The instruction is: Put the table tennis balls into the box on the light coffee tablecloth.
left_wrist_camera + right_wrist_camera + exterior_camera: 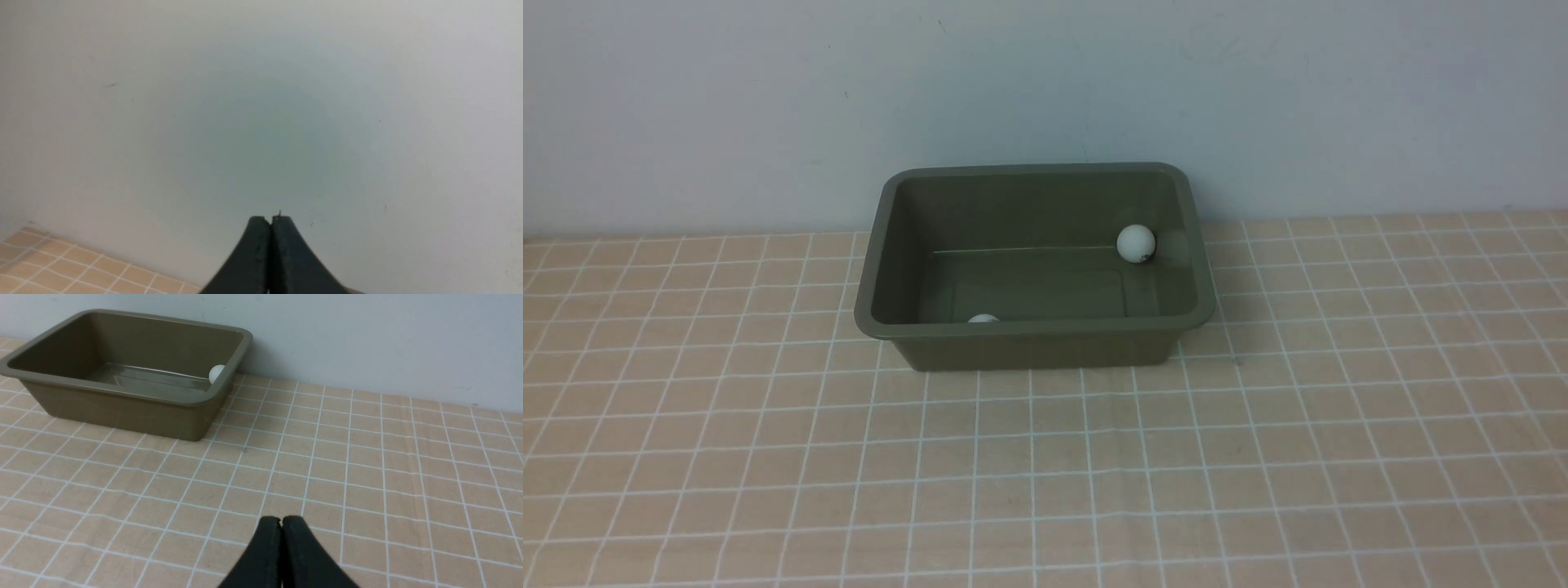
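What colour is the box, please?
Olive green; the box shows best in the front view.

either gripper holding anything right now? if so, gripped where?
Nothing held. The left gripper and right gripper are both shut with fingertips together, nothing between them, away from the olive-green plastic box.

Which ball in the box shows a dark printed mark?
The ball at the box's far right corner; the other ball is mostly hidden behind the near rim.

A: Box (1035,343) — olive plastic, smooth, floor faintly glossy. Balls (1136,242) inside it?

B: White, matte plastic. Tablecloth (1258,457) under the box: tan gridded cloth, flat, dull. Both grippers' fingers (294,555): black, matte, slightly grainy.
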Controlling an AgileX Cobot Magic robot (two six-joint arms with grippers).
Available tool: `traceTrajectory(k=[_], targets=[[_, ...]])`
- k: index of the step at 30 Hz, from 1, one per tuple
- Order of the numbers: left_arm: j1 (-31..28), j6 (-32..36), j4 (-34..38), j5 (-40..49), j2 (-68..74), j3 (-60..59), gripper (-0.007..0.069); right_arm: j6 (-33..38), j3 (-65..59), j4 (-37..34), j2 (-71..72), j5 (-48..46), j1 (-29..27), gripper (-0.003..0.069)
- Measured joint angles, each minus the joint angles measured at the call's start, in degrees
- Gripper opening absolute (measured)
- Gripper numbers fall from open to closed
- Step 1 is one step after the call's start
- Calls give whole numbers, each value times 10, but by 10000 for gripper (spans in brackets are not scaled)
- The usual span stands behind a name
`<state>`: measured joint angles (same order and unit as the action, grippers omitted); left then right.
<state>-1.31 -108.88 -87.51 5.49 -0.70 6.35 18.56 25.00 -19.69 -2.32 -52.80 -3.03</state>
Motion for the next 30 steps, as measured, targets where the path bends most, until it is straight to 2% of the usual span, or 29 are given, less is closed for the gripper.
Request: traceTrajectory(k=[3, 6, 9, 12, 14, 15, 16, 19, 24, 30], targets=[[0, -12, -20, -1, 0, 0, -69, 0, 0, 0, 0, 0, 0, -18], [0, 46, 4, 1, 0, -2, -69, 0, 0, 0, 0, 0, 0, -18], [0, 276, 197, 43, 0, -7, -69, 0, 0, 1, 0, 0, 0, -18], [0, 468, 364, 82, 0, -7, -69, 0, 0, 1, 0, 0, 0, -18], [0, 642, 494, 109, 0, -7, -69, 0, 0, 1, 0, 0, 0, -18], [0, 686, 522, 114, 0, -7, -69, 0, 0, 1, 0, 0, 0, -18], [0, 778, 580, 122, 0, -7, -69, 0, 0, 1, 0, 0, 0, -18], [0, 917, 668, 124, 0, -11, -69, 0, 0, 1, 0, 0, 0, -18], [0, 1026, 757, 115, 0, -53, -69, 0, 0, 1, 0, 0, 0, -18], [0, 1036, 785, 100, 0, -80, -69, 0, 0, 1, 0, 0, 0, -18]])
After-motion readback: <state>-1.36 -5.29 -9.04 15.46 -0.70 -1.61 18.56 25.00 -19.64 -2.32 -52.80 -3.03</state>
